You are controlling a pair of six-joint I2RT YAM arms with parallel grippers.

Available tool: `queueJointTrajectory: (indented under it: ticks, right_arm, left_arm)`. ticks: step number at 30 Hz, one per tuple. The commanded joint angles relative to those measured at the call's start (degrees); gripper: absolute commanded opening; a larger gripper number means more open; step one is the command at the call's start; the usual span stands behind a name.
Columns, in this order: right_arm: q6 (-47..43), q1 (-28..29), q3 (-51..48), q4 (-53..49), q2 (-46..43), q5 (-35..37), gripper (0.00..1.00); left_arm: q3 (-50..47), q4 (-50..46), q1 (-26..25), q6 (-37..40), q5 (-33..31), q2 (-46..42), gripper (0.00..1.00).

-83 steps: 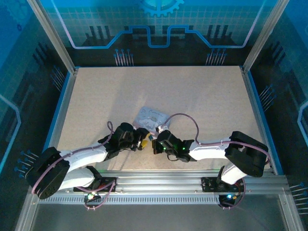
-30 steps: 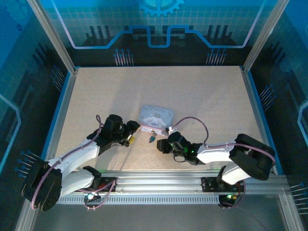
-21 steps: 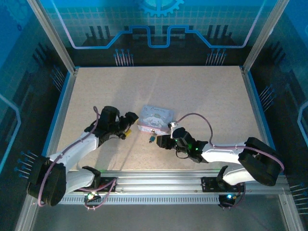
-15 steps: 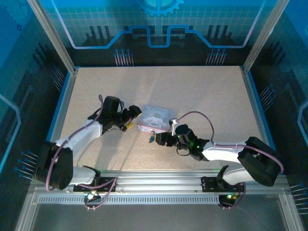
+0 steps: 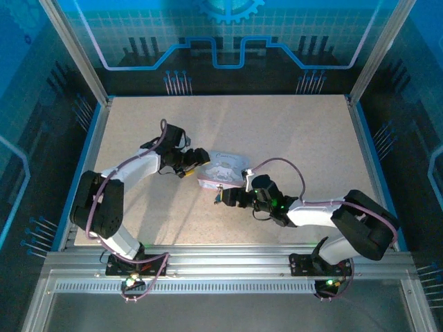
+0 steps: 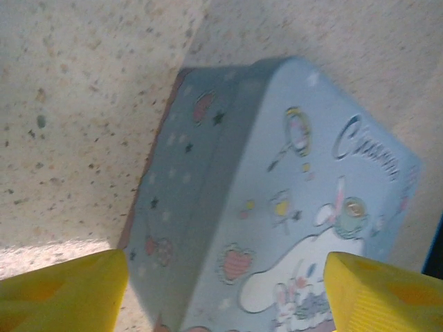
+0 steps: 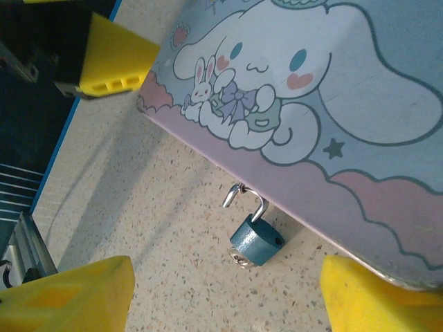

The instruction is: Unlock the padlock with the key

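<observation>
When viewed from above, finds the tin (image 5: 225, 166) near the middle of the table (image 5: 311, 138). Places the left gripper (image 5: 196, 164) at 9 o'clock of the tin, very close to its edge, with yellow fingers (image 6: 55, 290) spread wide and holding nothing. Places the right gripper (image 5: 224, 198) at 6 o'clock of the tin, also wide open and empty. Locates the padlock (image 7: 256, 238) just ahead of this gripper, untouched, with its shackle (image 7: 242, 194) hooked at the tin's near edge and its body lying on the table.
</observation>
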Motion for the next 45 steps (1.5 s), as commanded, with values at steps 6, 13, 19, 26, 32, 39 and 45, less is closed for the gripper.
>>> queueJointTrajectory:
  ticks: [6, 13, 19, 26, 32, 39, 45]
  right_arm:
    - [-1.24, -2.45, 2.99, 1.15, 1.92, -1.86, 0.71]
    - [-4.85, -4.27, 4.88, 0.14, 3.27, -2.81, 0.71]
    - [-6.69, -5.94, 5.19, 2.75, 5.07, -3.94, 0.71]
    - [-8.64, -8.17, 6.79, 3.39, 6.71, -7.32, 0.69]
    - [-8.27, -8.27, 4.48, 4.59, 5.62, -8.99, 0.66]
    - [-7.17, -8.26, -1.69, 10.23, 3.33, -8.45, 0.65]
    - [-8.40, -7.99, -0.98, 12.58, 5.76, -11.73, 0.60]
  left_arm:
    - [-2.21, -2.29, -0.27, 3.03, -0.30, 1.47, 0.70]
    - [-6.00, -2.26, -2.37, 2.35, -1.16, -0.60, 0.67]
    - [-11.67, 0.60, -4.01, -1.78, -1.93, -5.75, 0.66]
    - [-14.23, 0.18, -5.62, -3.52, -2.91, -9.32, 0.66]
    - [-13.91, 0.30, -5.62, -3.66, -2.85, -9.12, 0.66]
    - [-13.85, 0.51, -5.61, -3.70, -3.20, -9.40, 0.66]
    - [-14.44, 1.26, -5.66, -4.38, -3.36, -9.67, 0.66]
